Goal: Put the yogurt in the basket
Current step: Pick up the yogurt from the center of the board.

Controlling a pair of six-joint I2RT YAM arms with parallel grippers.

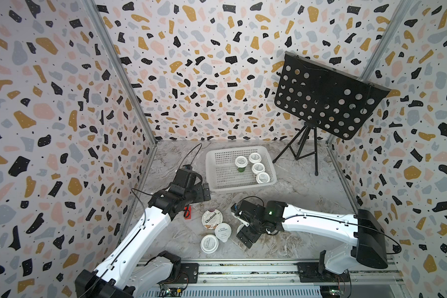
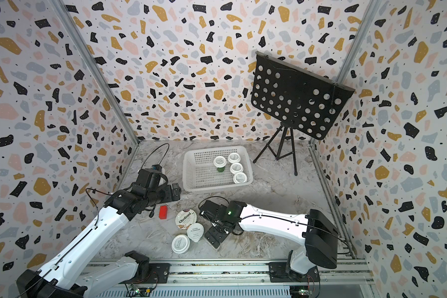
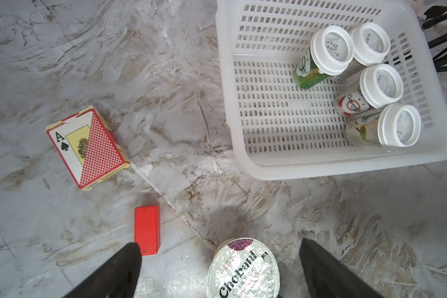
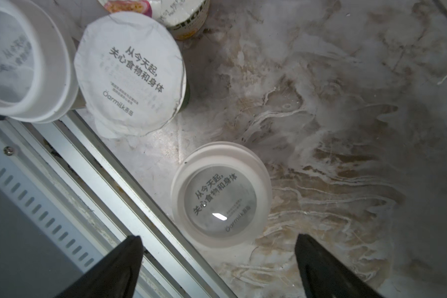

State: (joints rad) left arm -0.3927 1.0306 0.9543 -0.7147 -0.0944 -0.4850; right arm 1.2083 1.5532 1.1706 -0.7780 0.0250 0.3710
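Right pincer (image 4: 218, 237) gapes above white, dome-lidded yogurt cup (image 4: 220, 196).

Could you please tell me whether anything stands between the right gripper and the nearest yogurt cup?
Nothing visible does. The right gripper is open, with the clear-lidded cup straight ahead of its fingers. The foil-lidded cup stands apart, off to the side.

basket (image 1: 240, 190): was white, gridded
cups (image 1: 262, 177): had white lids
block (image 3: 147, 228): was red
cards (image 3: 88, 147): were red-latticed
stand (image 1: 320, 83): was black
table (image 1: 307, 185): was grey marble
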